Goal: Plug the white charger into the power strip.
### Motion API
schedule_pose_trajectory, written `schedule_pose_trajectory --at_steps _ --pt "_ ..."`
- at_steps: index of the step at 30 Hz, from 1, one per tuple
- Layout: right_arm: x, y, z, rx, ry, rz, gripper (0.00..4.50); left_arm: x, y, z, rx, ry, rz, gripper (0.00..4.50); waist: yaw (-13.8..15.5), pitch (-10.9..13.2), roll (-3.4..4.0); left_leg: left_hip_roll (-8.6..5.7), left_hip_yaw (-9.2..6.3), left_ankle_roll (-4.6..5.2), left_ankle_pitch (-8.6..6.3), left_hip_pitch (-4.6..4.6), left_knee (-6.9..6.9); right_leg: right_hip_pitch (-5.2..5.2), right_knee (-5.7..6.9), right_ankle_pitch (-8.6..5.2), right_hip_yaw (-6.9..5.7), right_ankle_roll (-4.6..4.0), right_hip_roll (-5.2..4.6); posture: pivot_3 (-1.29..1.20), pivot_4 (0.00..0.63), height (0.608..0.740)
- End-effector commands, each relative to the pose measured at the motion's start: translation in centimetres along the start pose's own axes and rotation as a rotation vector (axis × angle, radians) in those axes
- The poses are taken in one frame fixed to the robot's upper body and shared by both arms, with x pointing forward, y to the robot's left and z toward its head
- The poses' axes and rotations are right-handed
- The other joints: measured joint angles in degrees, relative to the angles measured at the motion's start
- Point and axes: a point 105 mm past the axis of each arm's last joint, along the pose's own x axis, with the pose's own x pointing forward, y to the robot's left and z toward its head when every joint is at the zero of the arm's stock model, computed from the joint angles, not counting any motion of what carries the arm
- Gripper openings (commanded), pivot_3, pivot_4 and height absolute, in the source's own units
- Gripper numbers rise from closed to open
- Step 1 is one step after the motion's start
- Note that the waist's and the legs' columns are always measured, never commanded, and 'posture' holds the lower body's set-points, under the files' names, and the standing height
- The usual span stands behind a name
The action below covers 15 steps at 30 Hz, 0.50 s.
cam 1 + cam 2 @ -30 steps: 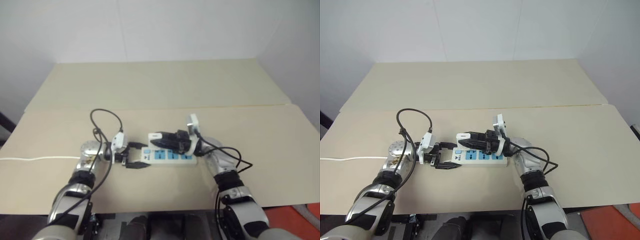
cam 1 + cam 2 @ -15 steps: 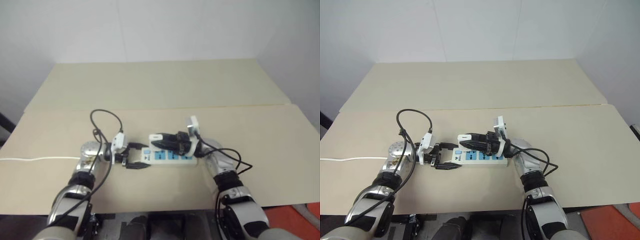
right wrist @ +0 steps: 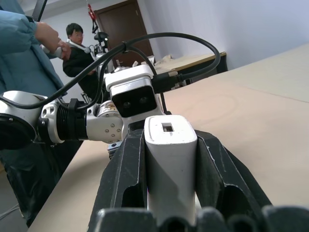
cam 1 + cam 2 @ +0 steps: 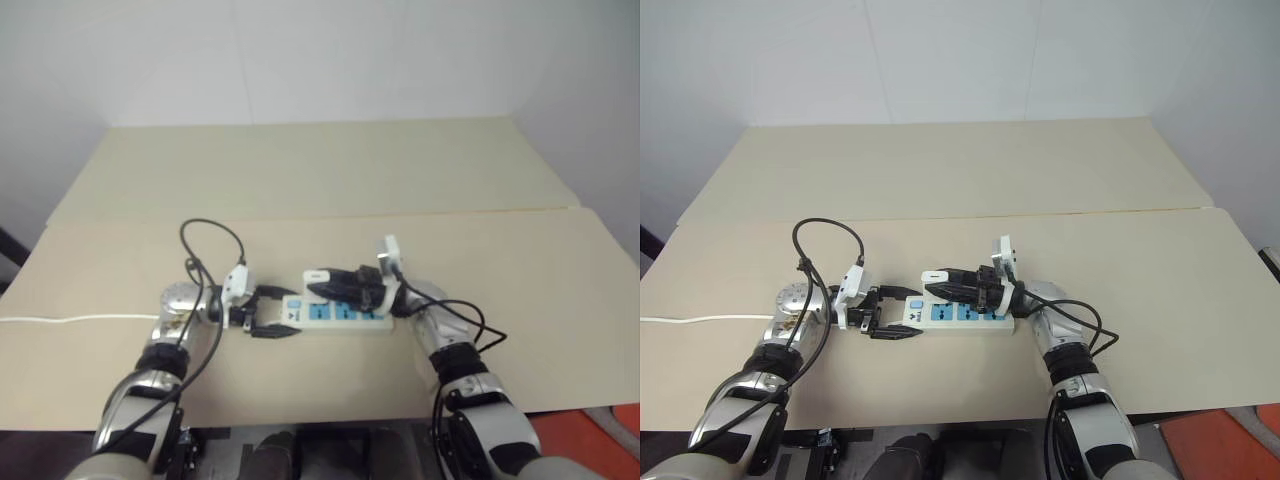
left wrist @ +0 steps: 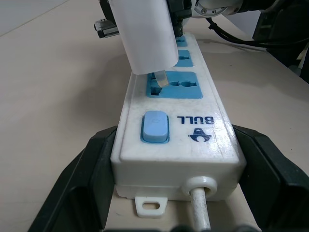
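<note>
The power strip [image 4: 345, 314] lies on the table, a white bar with blue sockets and a blue switch [image 5: 154, 126] at its left end. My left gripper [image 4: 280, 311] is shut on that switch end, one black finger [image 5: 79, 186] on each long side. My right gripper [image 4: 332, 281] is shut on the white charger [image 5: 145, 36], held tilted above the strip. In the left wrist view the charger's prong tip sits at a slot of the socket [image 5: 175, 85] nearest the switch. The charger [image 3: 170, 154] stands between the right gripper's own two fingers.
The strip's white cord [image 4: 80, 318] runs left across the near table [image 4: 560, 330] to its edge. A second table [image 4: 330, 165] adjoins behind, against the wall. Black cables loop over both wrists. People [image 3: 79, 53] stand beyond the table in the right wrist view.
</note>
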Motion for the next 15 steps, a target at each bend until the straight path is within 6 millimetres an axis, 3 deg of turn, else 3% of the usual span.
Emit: schedule_pose_trajectory --at_steps 1,15 --pt "-0.62 -0.15 0.22 -0.03 -0.012 -0.017 1.12 0.07 0.14 0.58 0.028 -0.015 0.001 3.26 -0.01 0.0 0.0 0.0 0.0 0.0 0.0 0.0 0.0 0.0 0.0 0.0 0.0 0.0 0.0 0.0 0.15 0.74" --pt "-1.01 -0.01 -0.44 -0.035 0.001 -0.021 1.12 0.03 0.23 0.57 0.027 -0.013 0.003 3.26 -0.04 0.0 0.0 0.0 0.0 0.01 -0.01 0.08 -0.01 0.07 0.0 0.0 0.0 0.0 0.0 0.0 0.15 0.74"
